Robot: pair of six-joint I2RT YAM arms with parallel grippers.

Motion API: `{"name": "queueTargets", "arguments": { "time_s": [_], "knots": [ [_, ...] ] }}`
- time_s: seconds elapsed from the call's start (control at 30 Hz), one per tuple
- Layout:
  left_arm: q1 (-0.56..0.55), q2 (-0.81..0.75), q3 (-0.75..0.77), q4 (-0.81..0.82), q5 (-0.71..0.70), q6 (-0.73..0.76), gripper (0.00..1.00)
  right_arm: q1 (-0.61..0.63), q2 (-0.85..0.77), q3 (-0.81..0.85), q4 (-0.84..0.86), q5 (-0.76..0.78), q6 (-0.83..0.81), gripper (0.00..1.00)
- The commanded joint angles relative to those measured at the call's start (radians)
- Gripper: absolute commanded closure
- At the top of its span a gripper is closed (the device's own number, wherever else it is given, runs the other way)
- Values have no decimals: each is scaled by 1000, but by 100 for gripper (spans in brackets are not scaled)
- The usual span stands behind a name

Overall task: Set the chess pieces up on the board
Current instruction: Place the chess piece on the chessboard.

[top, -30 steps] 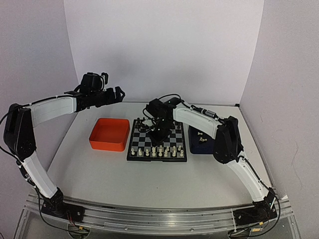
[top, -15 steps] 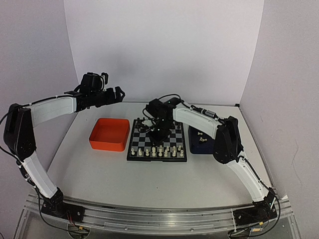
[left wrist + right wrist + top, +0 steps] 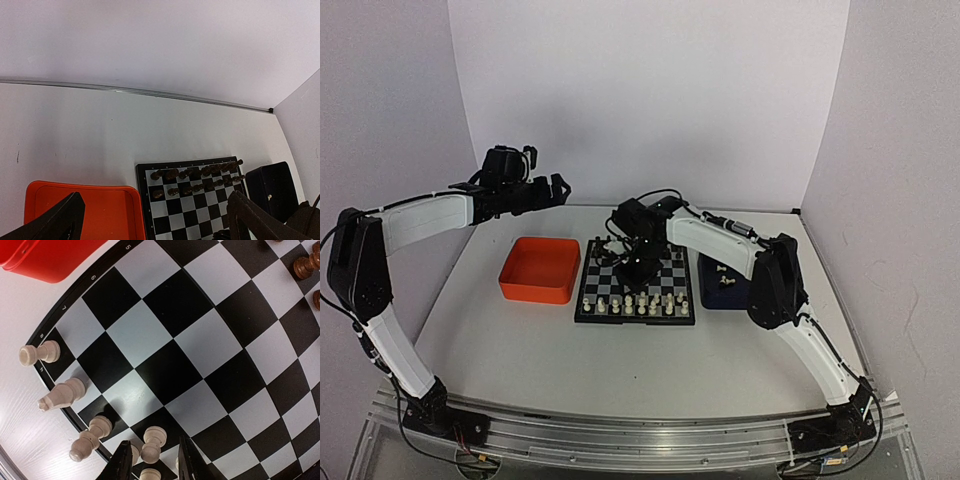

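From above you cannot see the fingertips of the right gripper (image 3: 640, 266): its black wrist hides them, along with the middle of the small square chessboard (image 3: 603, 278) with black and silver-grey squares. The tiny cream-white chess pieces (image 3: 640, 302) in the rows at the board's lower edge are too small there to name by type. The right wrist view cuts its two fingers (image 3: 122, 464) off at the bottom edge. They stand apart with a narrow gap, and one cream-white pawn (image 3: 151, 442) stands upright at its mouth with space either side. More pale pieces between and behind the fingers are only partly seen. The right arm reaches from the lower right up and over the board, wrist pointing down at it. The left arm arches high on the left, and the left gripper (image 3: 556, 187) hangs in the air above the table's far left, well apart from the board. Its fingers (image 3: 60, 220) are spread wide with nothing between them. Dark brown chess pieces (image 3: 195, 176) fill the board's two upper rows in the left wrist view. The orange square tray (image 3: 538, 290) sits just left of the board. The dark blue square tray (image 3: 712, 296) sits just right of it and holds a few cream-white pieces, partly under the arm.
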Motion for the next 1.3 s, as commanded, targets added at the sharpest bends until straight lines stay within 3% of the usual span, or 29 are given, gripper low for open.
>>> {"name": "queueTargets", "arguments": {
  "time_s": [0.0, 0.5, 0.7, 0.9, 1.07, 1.27],
  "knots": [
    [5, -15, 25, 17, 13, 13, 0, 5, -39, 36, 24, -43, -7, 68],
    [5, -12, 44, 34, 32, 4, 0, 5, -145, 30, 117, -1, -31, 57],
    [5, 0, 69, 38, 44, 1, 0, -5, -234, 0, 149, 127, -45, 43],
    [5, 24, 103, 69, 78, -1, 0, -85, -410, -174, 241, 181, -8, 30],
    [5, 66, 143, 94, 99, 2, 0, -235, -561, -379, 302, 104, 42, 21],
    [5, 153, 247, 82, 112, -14, 0, -381, -663, -578, 319, 88, -54, 12]
  ]
}}
